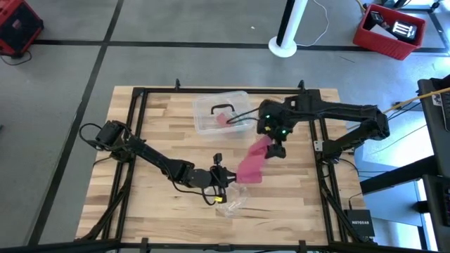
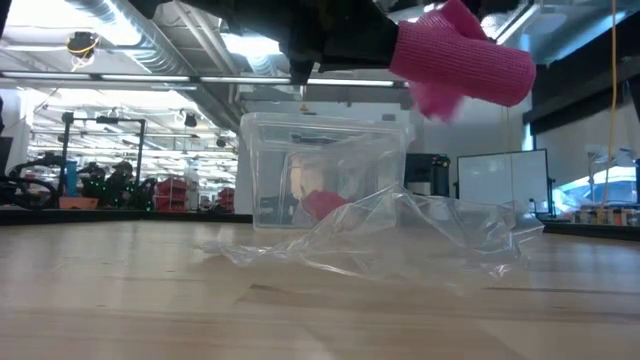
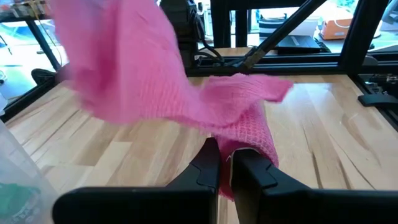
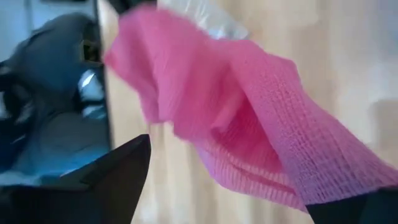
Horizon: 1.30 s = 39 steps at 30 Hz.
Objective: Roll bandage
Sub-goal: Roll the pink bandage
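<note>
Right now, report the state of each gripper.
Left gripper: shut on one end of the bandage.
Right gripper: open, fingers spread beside the bandage's other end, not gripping it.

Wrapper (image 1: 232, 200) forward of mid-table; box at back edge.

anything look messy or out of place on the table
Yes: a crumpled clear wrapper lies loose near the front edge, right by the left tool. The bandage is unrolled, hanging bunched in the air from that shut tool.
</note>
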Motion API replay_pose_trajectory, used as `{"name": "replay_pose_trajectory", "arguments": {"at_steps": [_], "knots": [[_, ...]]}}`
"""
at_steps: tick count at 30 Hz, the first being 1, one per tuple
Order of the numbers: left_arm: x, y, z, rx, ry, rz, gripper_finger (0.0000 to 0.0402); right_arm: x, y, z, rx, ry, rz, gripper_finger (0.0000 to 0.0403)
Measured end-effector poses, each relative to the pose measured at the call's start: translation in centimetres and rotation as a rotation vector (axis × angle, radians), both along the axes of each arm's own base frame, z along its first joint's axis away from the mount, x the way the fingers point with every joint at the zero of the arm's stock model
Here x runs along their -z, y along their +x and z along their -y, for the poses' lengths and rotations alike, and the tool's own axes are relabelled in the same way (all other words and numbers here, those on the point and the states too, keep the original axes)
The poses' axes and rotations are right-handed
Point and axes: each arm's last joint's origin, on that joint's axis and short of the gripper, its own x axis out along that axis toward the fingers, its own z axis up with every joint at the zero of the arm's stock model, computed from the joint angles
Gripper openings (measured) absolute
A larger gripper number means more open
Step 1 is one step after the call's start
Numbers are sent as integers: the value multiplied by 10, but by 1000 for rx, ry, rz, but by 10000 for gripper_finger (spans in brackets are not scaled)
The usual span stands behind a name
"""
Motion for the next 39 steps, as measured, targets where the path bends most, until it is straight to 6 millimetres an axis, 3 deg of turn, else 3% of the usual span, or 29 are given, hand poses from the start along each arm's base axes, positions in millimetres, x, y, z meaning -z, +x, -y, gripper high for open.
{"name": "replay_pose_trajectory", "arguments": {"at_steps": [6,10,14,19,24,29,34,39], "knots": [[0,0,0,0,0,1,13,-27,16,1,121,-300,330,363],[0,0,0,0,-1,2,13,-31,29,-8,138,-355,433,363],[0,0,0,1,4,0,13,-16,35,-21,80,-350,338,363],[0,0,0,6,23,-5,13,-10,17,-34,41,-329,182,363],[1,0,-1,5,36,-16,13,-17,5,-49,11,-348,188,363],[1,0,-1,5,35,-14,13,-8,15,-54,40,-492,298,363],[1,0,-1,4,30,-14,13,16,8,-57,-80,-348,159,363],[1,0,-1,1,24,-12,13,21,-3,-61,-107,-322,58,363]]}}
